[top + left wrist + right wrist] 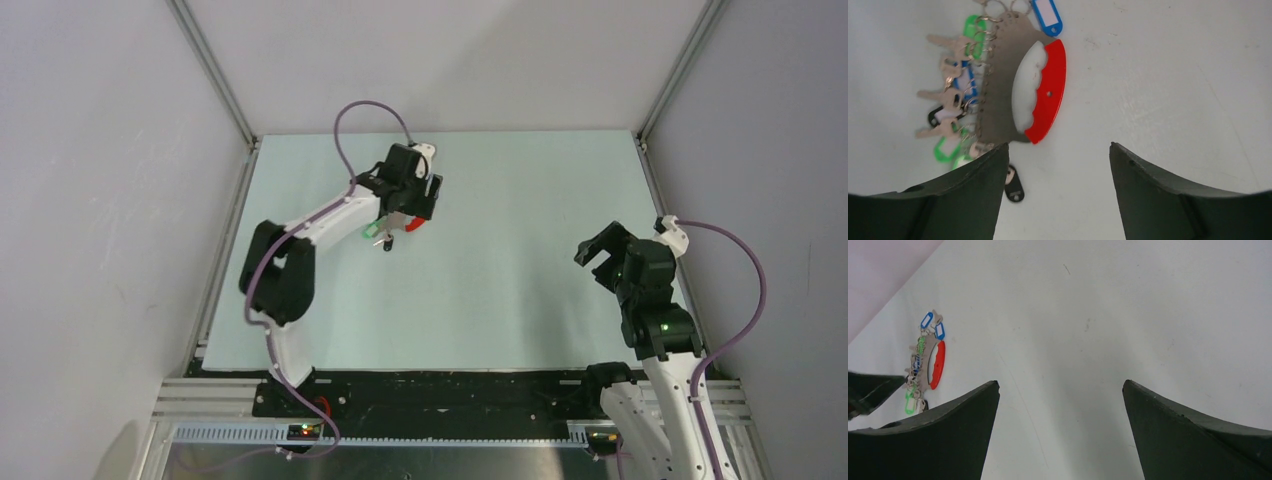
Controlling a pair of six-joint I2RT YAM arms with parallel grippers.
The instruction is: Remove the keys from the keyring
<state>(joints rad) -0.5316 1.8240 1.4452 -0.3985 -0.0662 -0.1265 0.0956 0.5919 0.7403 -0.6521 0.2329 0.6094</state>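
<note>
The keyring (1049, 90) is a grey metal plate with a curved red grip, lying flat on the table. The keys (945, 97), silver with green, blue and black tags, hang from small rings along its left edge. My left gripper (1059, 146) is open and empty, hovering just short of the red grip's near end. In the top view the left gripper (405, 210) covers most of the keyring (414, 224). My right gripper (603, 255) is open and empty, far off to the right. The right wrist view shows the keyring (936, 365) far to the left of the right gripper (1060, 385).
A black tag (1014, 189) lies beside my left finger, attached at the plate's near end. A blue tag (1048, 17) sits at the plate's far end. The pale green mat (520, 280) is bounded by grey walls and aluminium rails (215, 260).
</note>
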